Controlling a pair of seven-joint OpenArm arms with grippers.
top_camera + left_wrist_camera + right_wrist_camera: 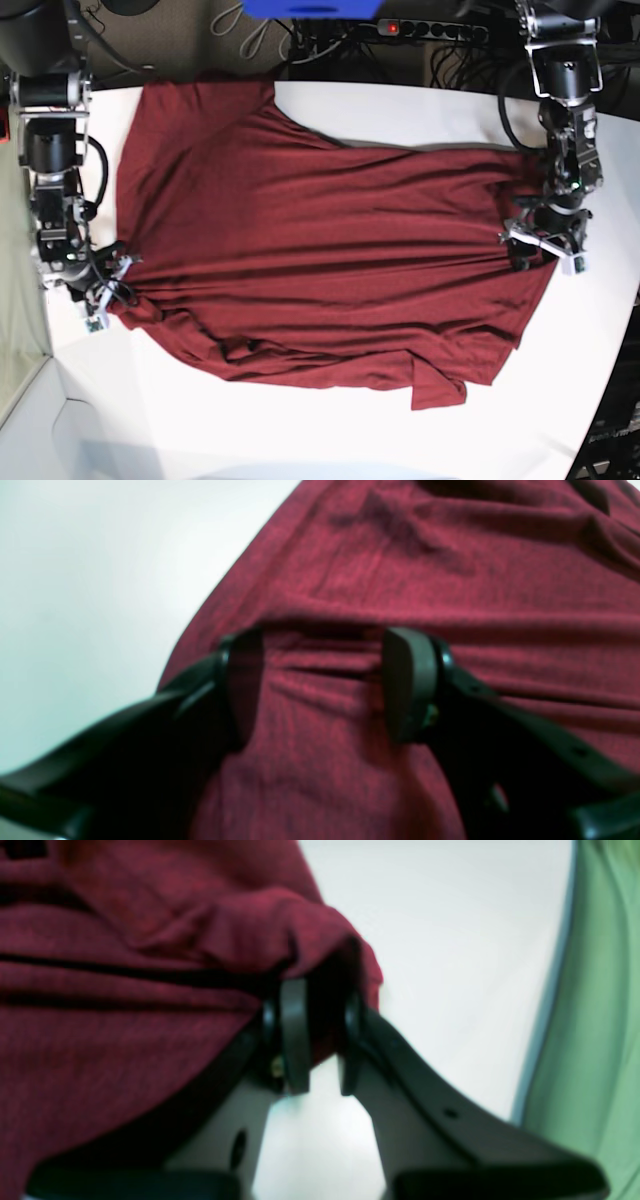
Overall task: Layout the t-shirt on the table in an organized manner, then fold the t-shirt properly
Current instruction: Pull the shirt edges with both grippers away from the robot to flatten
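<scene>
Right end effector (320, 1035), black pads on pale fingers, nearest the lens: clenched on a bunched edge of the one dark red, thin, wrinkly short-sleeved t-shirt (320, 250). Shirt lies spread across the large plain white smooth tabletop (420, 115), mostly flat, one corner folded over at the near edge. Left end effector (320, 685), black: jaws standing apart, pads just above the fabric at the shirt's opposite end, a ridge of cloth between them, nothing pinched. Count: one shirt, two arms, one at each end. Green cloth surface (595, 1015) beyond the tabletop edge, right wrist view.
</scene>
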